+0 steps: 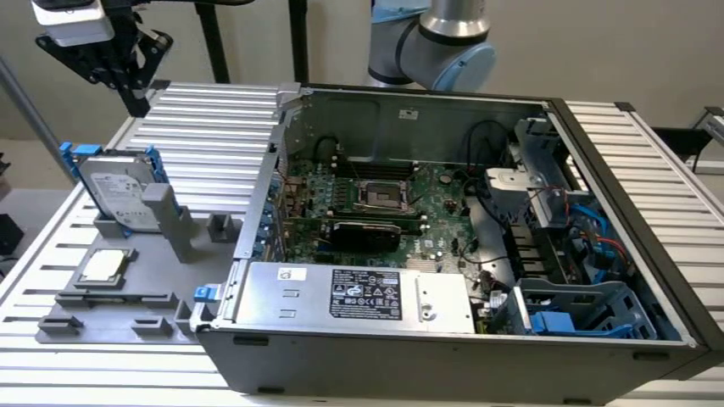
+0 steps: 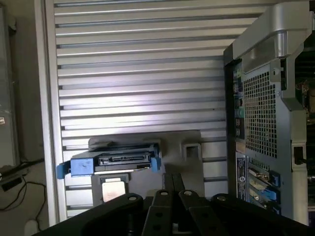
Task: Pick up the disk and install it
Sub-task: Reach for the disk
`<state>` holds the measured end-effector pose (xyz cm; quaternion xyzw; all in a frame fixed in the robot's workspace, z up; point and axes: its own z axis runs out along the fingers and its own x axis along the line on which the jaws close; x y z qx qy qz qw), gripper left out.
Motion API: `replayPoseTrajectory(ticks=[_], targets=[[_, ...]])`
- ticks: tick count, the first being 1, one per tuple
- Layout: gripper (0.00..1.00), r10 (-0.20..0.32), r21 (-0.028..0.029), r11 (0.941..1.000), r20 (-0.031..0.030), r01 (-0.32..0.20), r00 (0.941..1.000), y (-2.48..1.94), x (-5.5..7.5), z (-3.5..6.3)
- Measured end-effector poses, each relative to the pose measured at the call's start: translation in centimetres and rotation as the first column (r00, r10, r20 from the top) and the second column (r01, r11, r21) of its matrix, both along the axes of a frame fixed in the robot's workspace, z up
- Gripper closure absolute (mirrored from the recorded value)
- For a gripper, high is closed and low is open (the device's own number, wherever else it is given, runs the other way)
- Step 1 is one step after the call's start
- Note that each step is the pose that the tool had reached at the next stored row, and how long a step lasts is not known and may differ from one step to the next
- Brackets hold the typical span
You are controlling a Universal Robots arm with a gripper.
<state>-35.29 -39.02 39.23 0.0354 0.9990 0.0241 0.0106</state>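
Pre-pick approach, I judge: black claw (image 2: 173, 183) closed and empty, high over the slatted aluminium worktop (image 1: 209, 114), well apart from the silver-grey, blue-framed disk (image 1: 114, 193) upright in its grey plastic holder (image 1: 169, 229); grasping calls for opening first.

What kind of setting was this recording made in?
Most likely a robotics lab bench for computer assembly. An opened desktop computer case lies on a slatted aluminium table, a grey fixture beside it holds the disk on edge, and a robot arm stands behind.

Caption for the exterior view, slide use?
Shut gripper hangs clear of the disk, upright in its stand beside the open case.
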Motion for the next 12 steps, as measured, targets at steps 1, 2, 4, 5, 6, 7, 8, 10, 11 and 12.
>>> replayPoseTrajectory(ticks=[1, 2, 4, 5, 6, 7, 8, 10, 11, 12], targets=[[0.89, 0.000, -0.0001, 1.0000, -0.0001, 0.000, 1.0000, 0.03, -0.4, 0.00], [0.89, 0.000, -0.0001, 1.0000, -0.0001, 0.000, 1.0000, 0.06, -0.9, -0.01], [0.89, 0.000, 0.0000, 1.0000, 0.0000, 0.000, 1.0000, 0.11, -1.8, -0.03], [0.89, 0.000, 0.0000, 1.0000, 0.0000, 0.000, 1.0000, 0.14, -2.3, -0.04], [0.89, 0.000, -0.0001, 1.0000, 0.0000, 0.000, 1.0000, 0.17, -2.7, -0.05], [0.89, 0.000, -0.0001, 1.0000, -0.0002, 0.000, 1.0000, 0.19, -3.2, -0.06], [0.89, 0.000, 0.0000, 1.0000, -0.0001, 0.000, 1.0000, 0.22, -3.6, -0.08], [0.89, 0.000, -0.0001, 1.0000, -0.0001, 0.000, 1.0000, 0.26, -4.5, -0.12], [0.89, 0.000, -0.0001, 1.0000, -0.0001, 0.000, 1.0000, 0.28, -5.0, -0.14], [0.89, 0.000, 0.0000, 1.0000, 0.0000, 0.000, 1.0000, 0.30, -5.5, -0.17]])
